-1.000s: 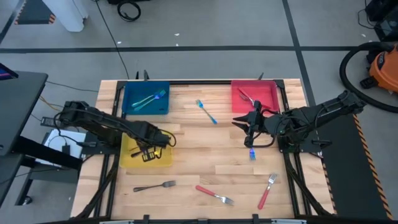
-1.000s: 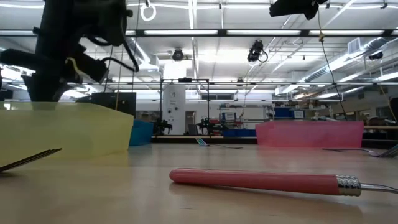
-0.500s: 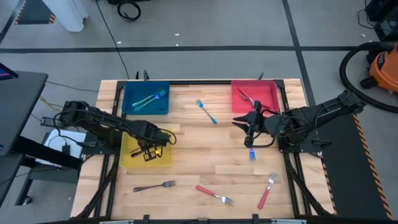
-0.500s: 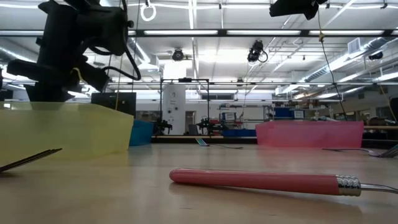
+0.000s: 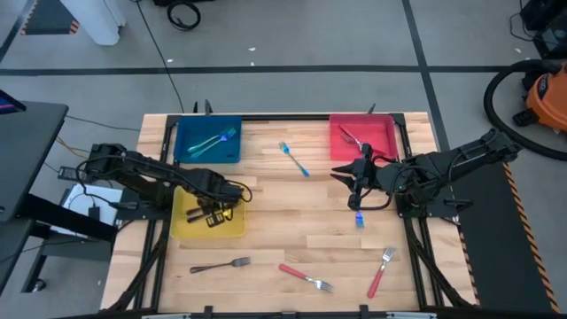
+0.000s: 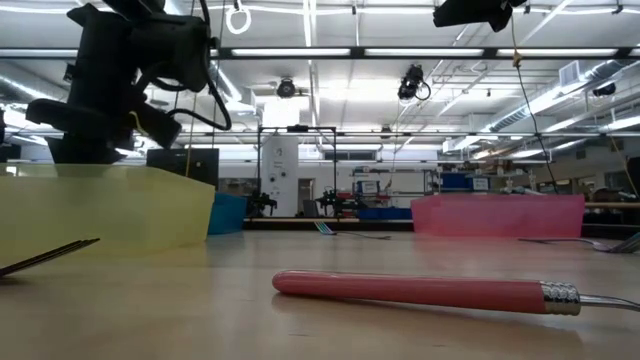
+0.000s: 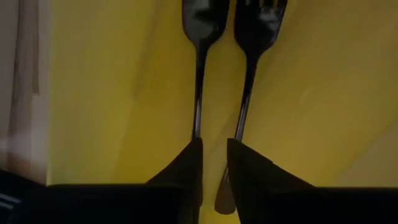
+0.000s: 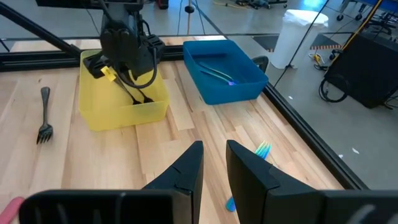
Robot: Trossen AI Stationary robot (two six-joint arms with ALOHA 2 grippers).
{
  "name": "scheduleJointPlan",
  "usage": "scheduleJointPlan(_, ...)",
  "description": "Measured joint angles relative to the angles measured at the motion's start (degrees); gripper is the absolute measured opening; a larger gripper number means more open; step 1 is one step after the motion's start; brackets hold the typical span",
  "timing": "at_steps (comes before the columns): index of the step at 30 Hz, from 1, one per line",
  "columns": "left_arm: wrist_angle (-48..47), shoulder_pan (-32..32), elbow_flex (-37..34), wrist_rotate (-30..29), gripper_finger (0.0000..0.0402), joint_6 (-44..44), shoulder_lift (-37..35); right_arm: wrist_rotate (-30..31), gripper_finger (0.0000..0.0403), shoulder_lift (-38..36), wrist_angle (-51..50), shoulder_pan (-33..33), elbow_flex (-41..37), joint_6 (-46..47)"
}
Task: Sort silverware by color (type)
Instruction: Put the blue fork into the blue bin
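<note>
Two black forks (image 7: 199, 74) (image 7: 249, 68) lie side by side on the floor of the yellow tray (image 5: 182, 213). My left gripper (image 7: 214, 168) points straight down into the tray (image 6: 100, 205), its fingers a little apart. The handle end of one fork (image 7: 222, 198) shows in the gap between them. My right gripper (image 5: 344, 175) hangs over the table's right middle, open with nothing between its fingers (image 8: 214, 162). A blue fork (image 5: 360, 219) lies on the wood below it. My left gripper stands from above with one finger on either side of a black fork's handle end (image 7: 222, 198), which lies flat on the tray floor. Whether a finger touches the handle I cannot tell.
The blue tray (image 5: 208, 142) holds teal forks, and the red tray (image 5: 361, 137) holds a red fork. Loose on the wood lie two blue forks (image 5: 294, 159), a black fork (image 5: 221, 265) and two red forks (image 5: 306, 277) (image 5: 379, 273).
</note>
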Motion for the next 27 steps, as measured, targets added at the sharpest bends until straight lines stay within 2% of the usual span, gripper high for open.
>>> scheduleJointPlan(6,4.8,0.0,0.6,-2.9,0.0082,0.7,0.0,0.0,0.0078,0.6,1.2,-1.5,0.0,0.0)
scheduleJointPlan(11,5.3,0.4,4.0,-7.8,0.0082,7.9,0.0,-0.1,0.0078,3.4,4.6,-5.7,0.0,-1.9)
scheduleJointPlan(16,5.4,2.5,8.1,-9.2,0.0082,13.8,0.0,-0.4,0.0078,6.4,7.4,-11.5,0.0,-5.1)
scheduleJointPlan(19,5.7,3.6,10.0,-11.4,0.0082,16.9,0.0,-4.1,0.0078,8.1,9.1,-15.5,0.0,-5.2)
scheduleJointPlan(21,5.9,4.3,11.1,-13.0,0.0082,19.6,0.0,-8.8,0.0078,9.4,10.2,-18.3,0.0,-5.2)
scheduleJointPlan(24,7.3,6.2,13.1,-13.6,0.0082,23.1,0.0,-14.6,0.0078,12.0,12.4,-22.5,0.0,-5.6)
scheduleJointPlan(27,8.7,9.0,14.8,-13.6,0.0082,26.3,0.0,-17.8,0.0078,15.0,14.9,-26.1,0.0,-7.7)
